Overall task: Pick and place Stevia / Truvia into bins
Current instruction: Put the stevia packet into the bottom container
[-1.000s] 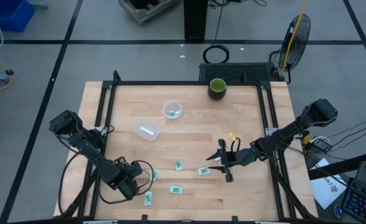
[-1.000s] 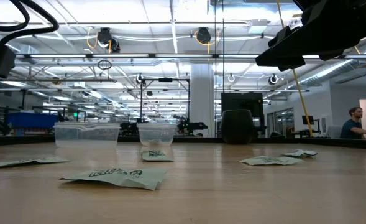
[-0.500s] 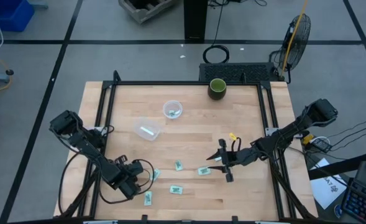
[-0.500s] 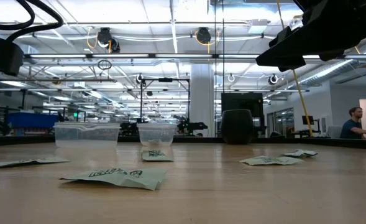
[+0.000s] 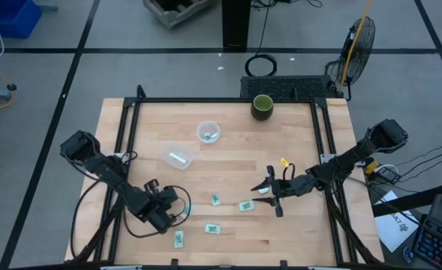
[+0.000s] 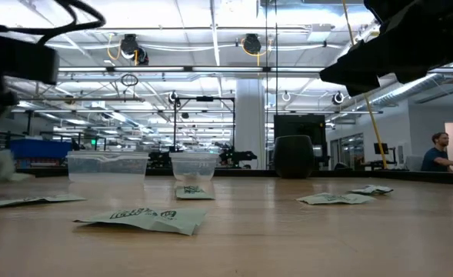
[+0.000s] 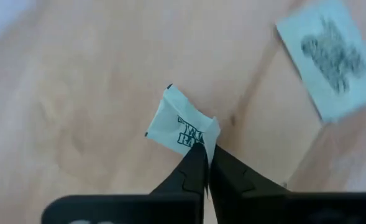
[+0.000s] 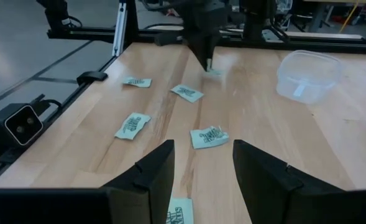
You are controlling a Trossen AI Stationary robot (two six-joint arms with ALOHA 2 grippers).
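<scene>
Small white-and-green Stevia sachets lie flat on the wooden table point(image 5: 303, 142): one point(image 5: 216, 199), one point(image 5: 245, 205), another point(image 5: 213, 228). My left gripper point(image 7: 204, 155), near the front left point(image 5: 181, 211), is shut on one sachet point(image 7: 179, 124). My right gripper point(image 8: 201, 168) stands open at the right point(image 5: 272, 193), well above the table, with a sachet point(image 8: 181, 211) lying below its gap. The bins stand farther back: a round clear cup point(image 5: 208, 132) and a wider clear tub point(image 5: 179, 156), each with a sachet inside. My left gripper pinches the sachet by one corner point(image 7: 209, 132) between its two fingertips. The fingers come from above, pointing down. The sachet is bent at the hold and sticks out beyond the tips. Whether it is clear of the table I cannot tell.
A dark green cup point(image 5: 263, 106) stands at the far edge. Black frame rails point(image 5: 127, 135) run along the table's left and right sides. More sachets point(image 6: 145, 218) lie near the front edge point(image 5: 178, 239). Bare wood lies between the bins and the right rail.
My left gripper has shut and taken hold of a sachet, then shifted a little toward the far edge with it.
</scene>
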